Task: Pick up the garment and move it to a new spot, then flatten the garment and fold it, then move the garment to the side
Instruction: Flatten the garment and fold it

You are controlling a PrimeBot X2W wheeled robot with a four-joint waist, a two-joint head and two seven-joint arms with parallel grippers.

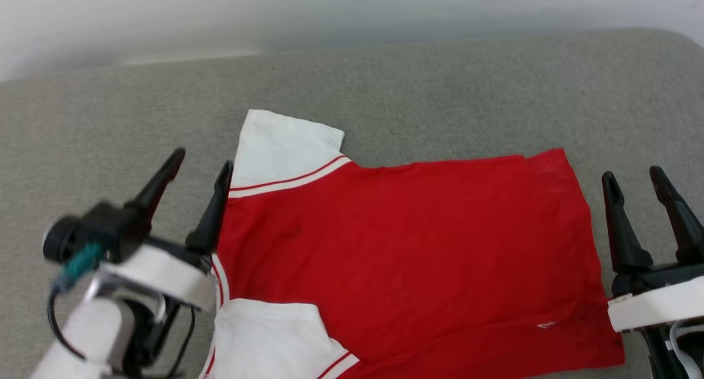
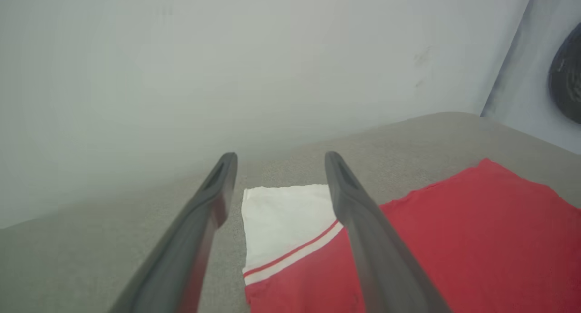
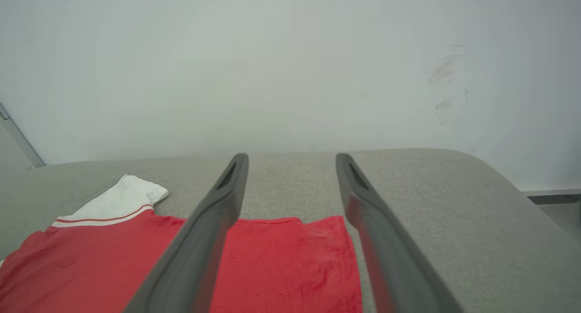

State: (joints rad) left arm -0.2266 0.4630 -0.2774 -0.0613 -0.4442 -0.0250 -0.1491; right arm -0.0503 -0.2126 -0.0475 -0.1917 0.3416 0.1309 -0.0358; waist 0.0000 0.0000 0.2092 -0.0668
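The red garment (image 1: 407, 258) lies on the grey cushion with its near side folded in, plain red side up, collar end to the left and hem to the right. Of its two white sleeves with striped trim (image 1: 283, 148), the far one sticks out toward the back and the near one lies folded in over the red body. My left gripper (image 1: 201, 172) hovers open at the garment's left edge by the far sleeve (image 2: 283, 217), nothing between its fingers. My right gripper (image 1: 635, 176) is open just off the hem at the right, also holding nothing. The right wrist view shows the hem corner (image 3: 317, 254) between and below its fingers.
The grey upholstered surface (image 1: 418, 87) extends behind and around the garment, bounded by a pale wall (image 3: 290, 67) at the back. Its right end curves down (image 3: 522, 199). A dark round object (image 2: 567, 77) shows on the wall at the right of the left wrist view.
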